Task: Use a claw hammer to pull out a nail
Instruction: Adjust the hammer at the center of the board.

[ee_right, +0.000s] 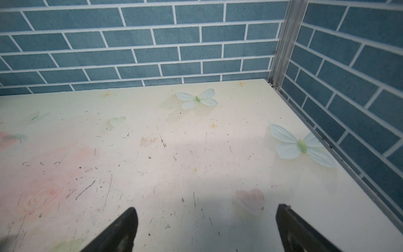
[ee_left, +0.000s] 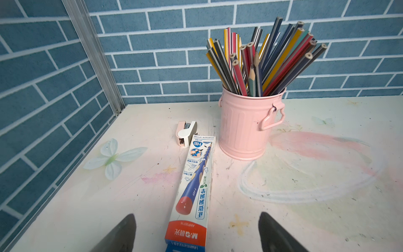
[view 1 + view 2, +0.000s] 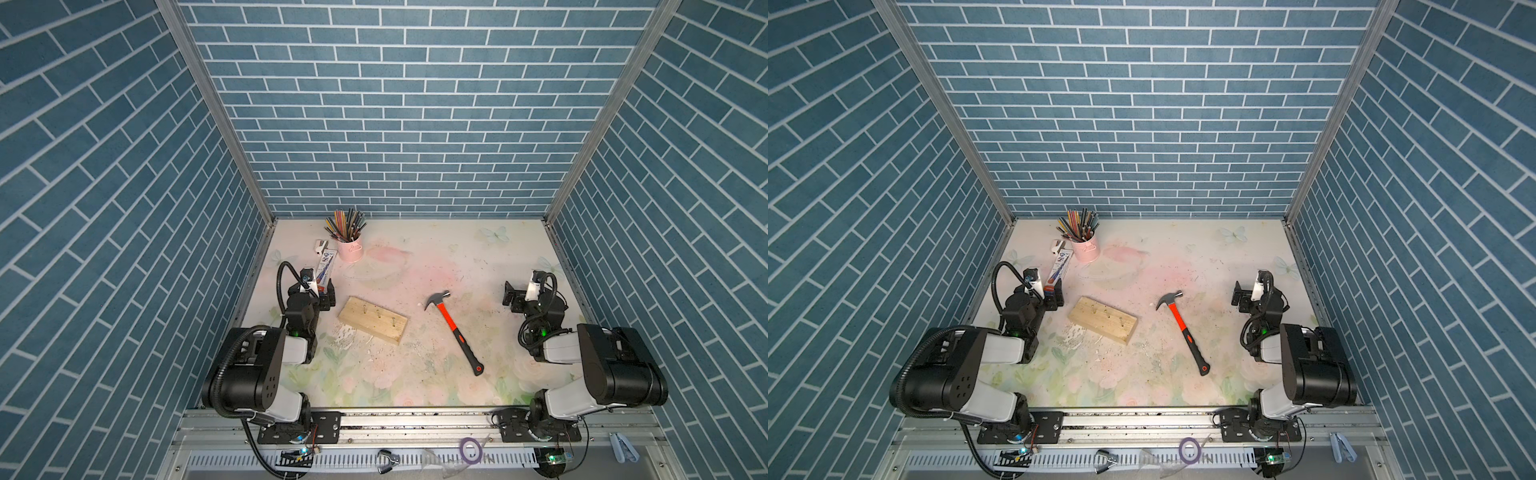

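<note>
Right of centre, the claw hammer lies diagonally: head upper left, handle lower right. Left gripper and right gripper gape empty.

Nails: heads too small.

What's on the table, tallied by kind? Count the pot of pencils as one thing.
Claw hammer: 1
Wooden block: 1
Nails in the block: 3
Pink pencil pot: 1
Pencil box: 1
Small stapler: 1
Total: 8
</note>
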### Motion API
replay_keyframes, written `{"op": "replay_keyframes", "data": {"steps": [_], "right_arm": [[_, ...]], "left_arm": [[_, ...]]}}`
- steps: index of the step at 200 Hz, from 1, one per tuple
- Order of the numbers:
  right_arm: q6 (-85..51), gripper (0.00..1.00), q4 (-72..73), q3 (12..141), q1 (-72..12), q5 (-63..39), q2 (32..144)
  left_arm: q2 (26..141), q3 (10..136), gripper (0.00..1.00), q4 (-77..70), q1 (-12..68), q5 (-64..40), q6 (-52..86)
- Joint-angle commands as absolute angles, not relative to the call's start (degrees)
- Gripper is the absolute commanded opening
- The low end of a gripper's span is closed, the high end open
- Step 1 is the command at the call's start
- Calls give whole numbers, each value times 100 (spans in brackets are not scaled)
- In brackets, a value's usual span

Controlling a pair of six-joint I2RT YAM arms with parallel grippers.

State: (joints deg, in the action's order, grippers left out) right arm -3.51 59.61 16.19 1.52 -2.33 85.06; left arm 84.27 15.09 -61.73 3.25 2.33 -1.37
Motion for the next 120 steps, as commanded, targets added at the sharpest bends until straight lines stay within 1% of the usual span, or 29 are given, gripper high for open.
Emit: {"op": "replay_keyframes", "data": {"steps": [1, 11, 21, 38, 55, 69, 89, 120], "right_arm": [[-8, 99, 5041, 2059, 175, -520, 7839], [-67, 99, 4719, 2165, 168, -737, 7482], [-343, 99, 4383, 2344, 162, -929, 7135], [-1099, 99, 3749, 2760, 104, -1106, 6741], [-1904, 99, 3163, 3199, -123, -1304, 6623], [-2532, 99, 2865, 3461, -480, -1477, 6637], [-3342, 99, 2927, 3638, -1206, -1699, 6762], [-4315, 99, 3140, 3923, -2390, -1838, 7132]], "left_arm": [[7723, 1658, 88, -5711, 540, 589, -309], [7236, 1751, 88, -5193, 650, 696, -264], [6831, 1916, 88, -4623, 690, 663, 67], [6335, 2255, 88, -3765, 787, 519, 897], [6050, 2723, 88, -2742, 1014, 490, 1915], [5944, 2968, 88, -2128, 1181, 91, 2870], [5947, 3097, 88, -1882, 1511, -525, 4017], [6258, 3214, 88, -1956, 2557, -727, 5385]]}}
